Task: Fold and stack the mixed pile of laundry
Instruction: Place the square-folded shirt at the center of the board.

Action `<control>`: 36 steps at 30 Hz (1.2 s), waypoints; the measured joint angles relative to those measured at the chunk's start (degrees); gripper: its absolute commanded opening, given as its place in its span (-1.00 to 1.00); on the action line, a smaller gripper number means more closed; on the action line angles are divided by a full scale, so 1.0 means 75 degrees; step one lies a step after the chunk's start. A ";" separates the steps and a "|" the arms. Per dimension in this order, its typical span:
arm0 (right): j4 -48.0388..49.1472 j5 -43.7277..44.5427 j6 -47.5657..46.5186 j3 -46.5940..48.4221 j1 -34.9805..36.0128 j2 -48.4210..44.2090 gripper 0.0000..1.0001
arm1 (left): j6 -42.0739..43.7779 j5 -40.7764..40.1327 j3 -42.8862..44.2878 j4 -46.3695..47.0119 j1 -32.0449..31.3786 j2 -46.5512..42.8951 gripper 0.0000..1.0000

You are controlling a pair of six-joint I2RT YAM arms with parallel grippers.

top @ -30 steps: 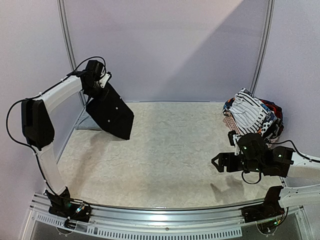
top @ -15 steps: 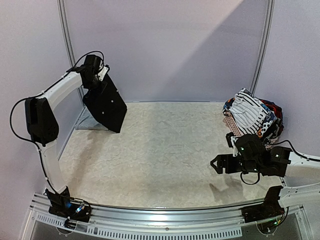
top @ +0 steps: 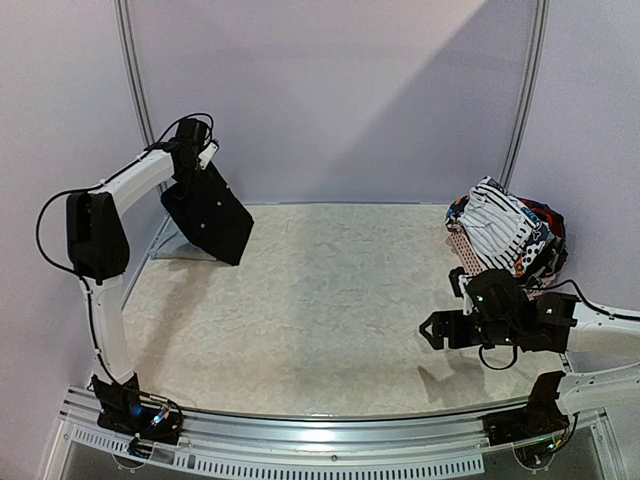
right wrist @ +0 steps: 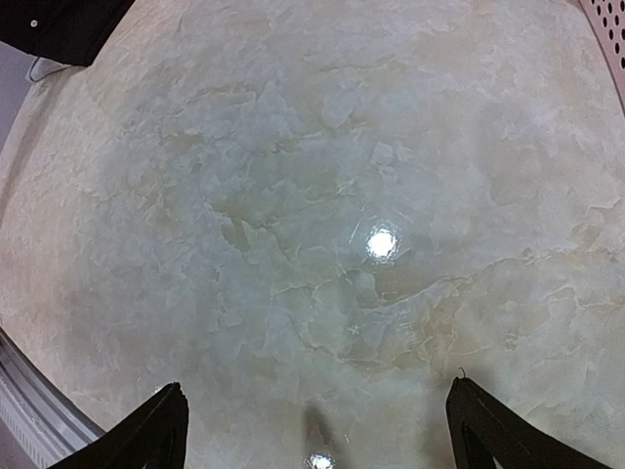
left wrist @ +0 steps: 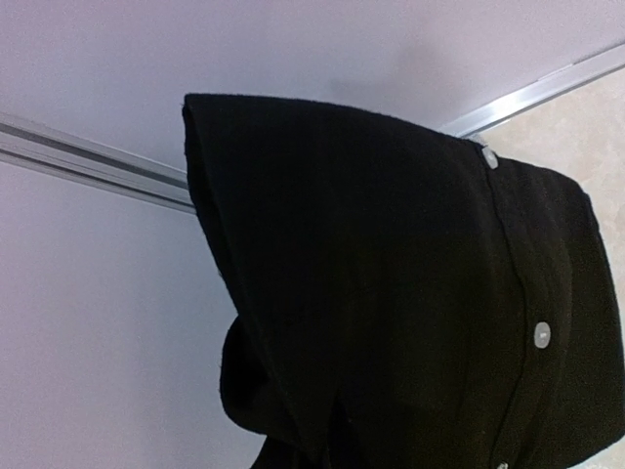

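Left wrist view shows none of its own fingers, only one black buttoned garment with three pale buttons in a line. From above, the left gripper is clamped on that garment's top edge, and it hangs over the far left corner of the table. The right gripper holds its two fingers spread wide with nothing between them, low over the tabletop. One laundry pile, a striped piece uppermost, sits in one pink basket at the far right.
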 measured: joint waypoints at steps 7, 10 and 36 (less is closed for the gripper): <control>0.0003 -0.0023 0.0015 0.0000 0.0000 0.0134 0.85 | 0.0254 -0.0364 0.0035 0.0356 0.0318 0.0353 -1.00; 0.0032 -0.0061 0.0032 0.0000 0.0000 0.0312 0.84 | 0.0303 -0.0417 0.0035 0.0513 0.0449 0.0358 -1.00; 0.0306 -0.0251 0.0093 -0.0003 0.0000 0.0944 0.83 | 0.0490 -0.1550 0.0044 0.1588 0.0918 0.1346 -0.45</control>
